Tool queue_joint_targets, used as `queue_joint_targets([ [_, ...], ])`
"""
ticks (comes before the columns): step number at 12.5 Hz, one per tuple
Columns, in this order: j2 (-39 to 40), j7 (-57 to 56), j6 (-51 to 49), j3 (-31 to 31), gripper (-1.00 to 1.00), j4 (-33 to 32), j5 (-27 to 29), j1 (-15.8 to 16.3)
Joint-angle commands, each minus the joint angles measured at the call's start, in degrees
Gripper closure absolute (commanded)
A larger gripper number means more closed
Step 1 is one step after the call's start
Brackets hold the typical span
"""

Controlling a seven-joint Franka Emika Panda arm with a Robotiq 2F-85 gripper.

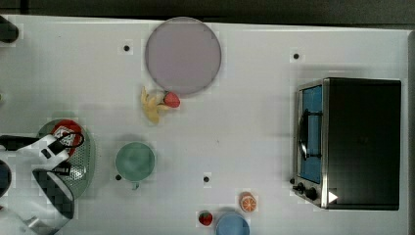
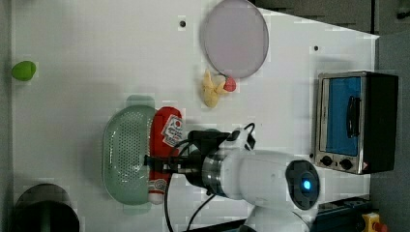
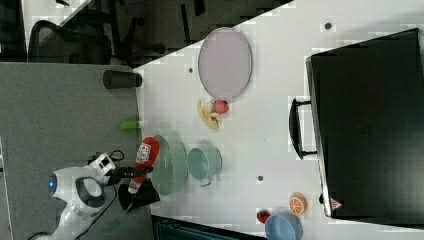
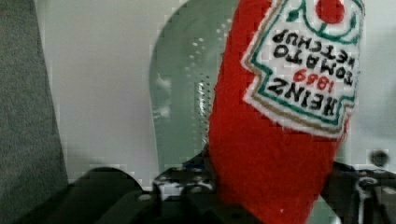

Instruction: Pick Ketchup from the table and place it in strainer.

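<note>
Lilac plate (image 1: 183,55) at table's (image 1: 254,122) far edge in top view; banana (image 1: 150,108) and strawberry (image 1: 172,100) just below it. Green cup (image 1: 135,161) mid-table. Toaster oven (image 1: 350,143) at top view's right. Orange slice (image 1: 248,202), second strawberry (image 1: 205,218), blue bowl (image 1: 232,225) near bottom edge.

White arm (image 2: 251,174) (black cables, blue light)

1. One ketchup bottle (image 2: 164,145), red with a white label.
2. One pale green strainer (image 2: 126,153).
3. One round lilac plate (image 1: 182,55).
4. One green cup (image 1: 135,161) with a small handle.
5. One blue bowl (image 1: 232,225).
6. Two strawberries: one (image 1: 172,100) by the plate, another (image 1: 205,218) beside the bowl.
7. One orange slice (image 1: 248,202).
8. One peeled banana (image 1: 150,106).
9. One toaster oven (image 1: 350,143).
10. One small green item (image 2: 23,70), off at the left view's left.
11. One robot arm (image 2: 256,176) on the counter (image 1: 254,112).
</note>
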Motion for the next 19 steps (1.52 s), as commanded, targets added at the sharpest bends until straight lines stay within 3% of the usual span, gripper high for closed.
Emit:
queue_joint_targets([
  [1, 4.54, 5.34, 3.0, -1.57, -0.75, 0.7, -3.37, -0.94],
  [2, 6.24, 5.55, 4.58, -1.73, -0.97, 0.78, -3.91, -0.91],
  [6, 3.77, 9.36, 5.22, -2.01, -1.0, 0.94, -3.9, -1.96],
  [12, -17.41, 8.09, -25.8, -4.63, -1.0, 6.26, -3.13, -11.3],
  [15, -24.06, 4.58, -38.96, -12.2, -1.0, 12.15, -1.28, -14.8],
  [19, -28.48, 3.79, -42.95, -25.16, -1.0, 15.98, -1.28, -15.78],
])
